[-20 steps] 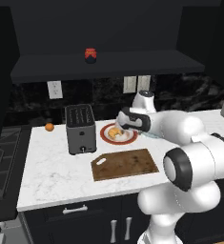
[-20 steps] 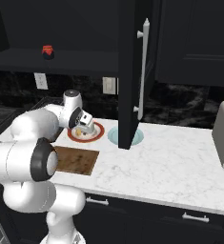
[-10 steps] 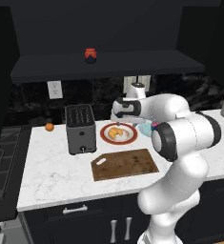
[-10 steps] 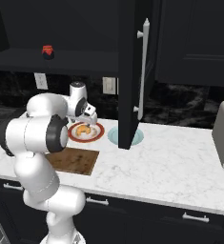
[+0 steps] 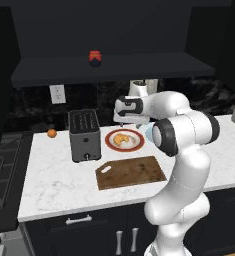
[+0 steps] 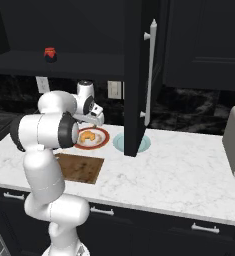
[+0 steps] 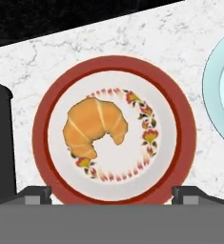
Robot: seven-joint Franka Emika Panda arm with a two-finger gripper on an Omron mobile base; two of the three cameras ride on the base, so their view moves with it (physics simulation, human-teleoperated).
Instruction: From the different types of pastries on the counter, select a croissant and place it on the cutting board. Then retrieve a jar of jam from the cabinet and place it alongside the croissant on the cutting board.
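Croissant (image 7: 95,126) lying on the red-rimmed plate (image 7: 180,114), toward the side of the plate nearest the toaster (image 5: 84,135), curved ends facing the plate's centre; same croissant seen from the base cameras (image 5: 121,138) (image 6: 88,135)

Fingers (image 7: 35,194) spread wide, one tip at each lower side of the plate in the hand view, nothing between them, hanging above the plate's near rim and clear of the croissant

Gripper (image 5: 130,121) poised over the plate, arm folded back above it

Cutting board (image 5: 131,172) bare on the bench (image 5: 54,180), just in front of the plate, handle hole at the corner nearest the toaster; also visible from the right (image 6: 80,168)

Jar of jam (image 5: 94,58) upright on the cabinet (image 5: 114,30) shelf, above and behind the toaster, well apart from the plate; dark with red lid (image 6: 50,54)

Pale blue plate (image 7: 218,90) just beside the red-rimmed plate, on the side away from the toaster, partly behind the open cabinet door (image 6: 137,75) in the right view

Small orange fruit (image 5: 51,133) on the bench beyond the toaster, far side from the plate
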